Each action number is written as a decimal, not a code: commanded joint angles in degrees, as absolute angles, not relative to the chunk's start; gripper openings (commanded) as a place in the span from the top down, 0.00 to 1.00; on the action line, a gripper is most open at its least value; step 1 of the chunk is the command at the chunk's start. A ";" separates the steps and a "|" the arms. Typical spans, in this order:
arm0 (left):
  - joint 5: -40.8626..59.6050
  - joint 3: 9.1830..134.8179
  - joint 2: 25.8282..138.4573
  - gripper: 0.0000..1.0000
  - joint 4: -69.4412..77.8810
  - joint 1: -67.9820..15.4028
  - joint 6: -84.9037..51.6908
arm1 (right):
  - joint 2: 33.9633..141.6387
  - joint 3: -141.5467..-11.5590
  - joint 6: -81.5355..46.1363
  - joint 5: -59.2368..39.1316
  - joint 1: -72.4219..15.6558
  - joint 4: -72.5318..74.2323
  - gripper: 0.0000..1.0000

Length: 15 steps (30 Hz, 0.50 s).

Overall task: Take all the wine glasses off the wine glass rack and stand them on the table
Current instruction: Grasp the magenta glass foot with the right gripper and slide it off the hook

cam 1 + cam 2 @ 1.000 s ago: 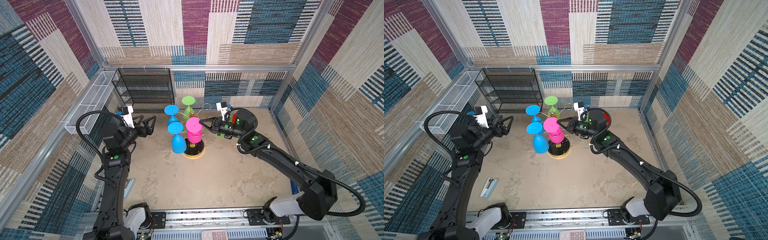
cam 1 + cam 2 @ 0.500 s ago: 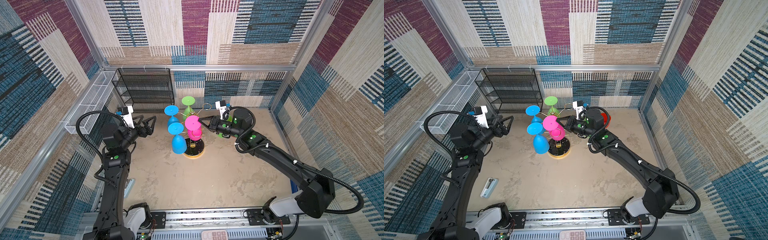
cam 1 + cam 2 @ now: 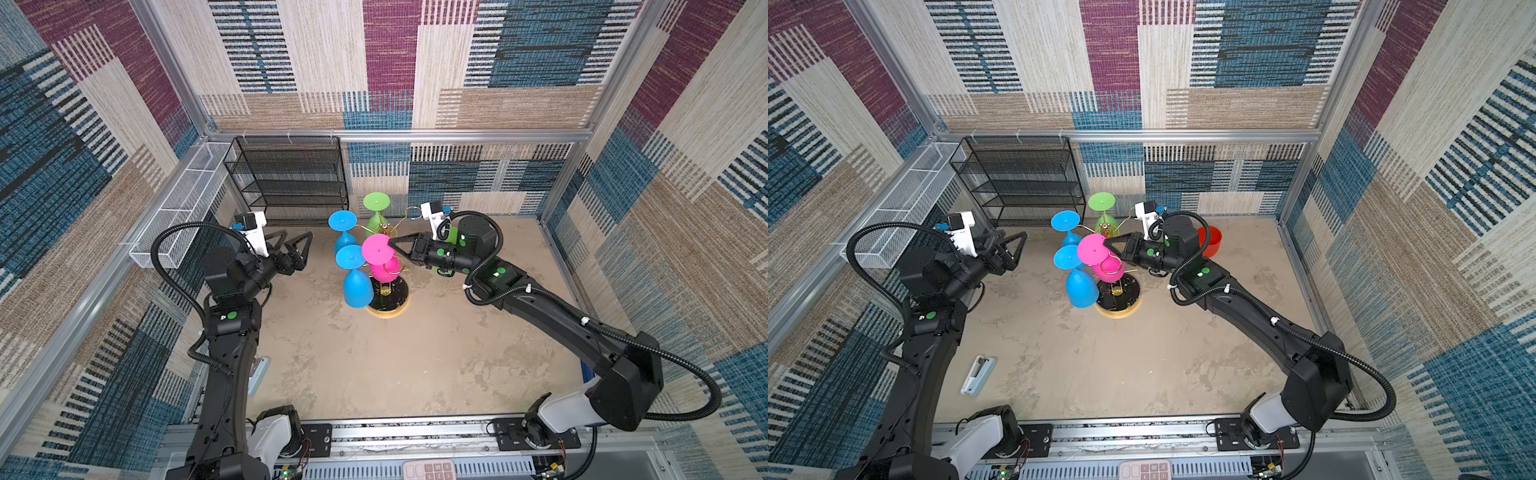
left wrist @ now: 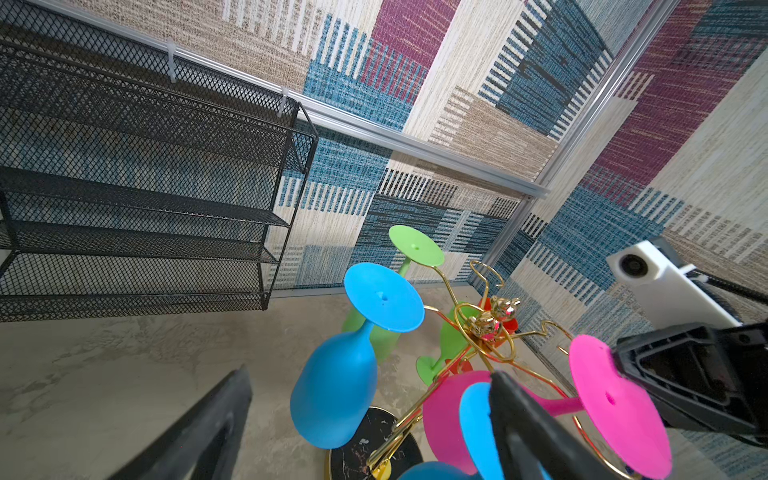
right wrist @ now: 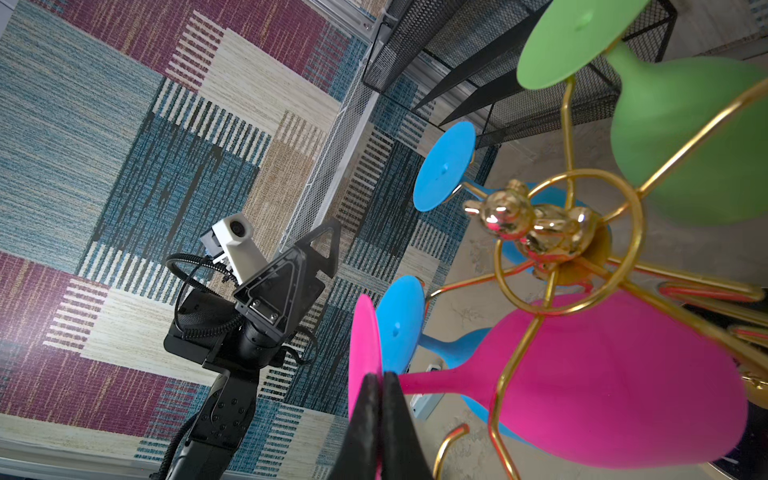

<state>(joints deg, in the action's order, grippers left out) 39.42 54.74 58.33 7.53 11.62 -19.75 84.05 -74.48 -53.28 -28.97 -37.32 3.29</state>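
Patterned walls (image 3: 104, 124) enclose a beige surface (image 3: 374, 374). At mid-frame in both top views stands the wine glass rack (image 3: 388, 302), holding blue glasses (image 3: 357, 286) and a green glass (image 3: 376, 202). On its right, the right fingers (image 3: 405, 243) are clamped on the foot of the pink wine glass (image 3: 376, 249), which tilts among the gold arms. Left of the rack, the left fingers (image 4: 528, 436) stand wide apart, holding nothing.

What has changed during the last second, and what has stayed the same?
The right tool, shut on the foot of the pink wine glass, moved left in both top views and dragged the glass along. The open left tool, the gold wire rack and the nearer blue wine glass stayed put.
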 commanded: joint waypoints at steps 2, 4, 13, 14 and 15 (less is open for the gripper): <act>39.99 54.86 58.13 0.09 8.44 11.69 -19.69 | 83.69 -75.21 -51.64 -30.41 -38.47 2.29 1.00; 39.99 54.85 58.09 0.09 8.44 11.73 -19.69 | 83.72 -75.21 -51.25 -30.65 -39.08 1.23 1.00; 39.99 54.71 58.13 0.09 8.59 11.76 -19.85 | 80.58 -74.27 -49.09 -29.47 -40.52 -3.34 1.00; 39.99 54.67 58.10 0.09 8.61 11.76 -19.87 | 79.84 -73.92 -48.88 -29.20 -40.52 -3.95 1.00; 39.99 54.67 58.12 0.09 8.70 11.74 -19.93 | 79.14 -73.46 -48.73 -29.05 -40.51 -4.40 1.00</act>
<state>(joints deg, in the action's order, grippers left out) 39.42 54.74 58.24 7.51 11.62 -19.75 80.66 -74.08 -50.06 -29.76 -40.45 -3.03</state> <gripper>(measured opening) 0.914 0.063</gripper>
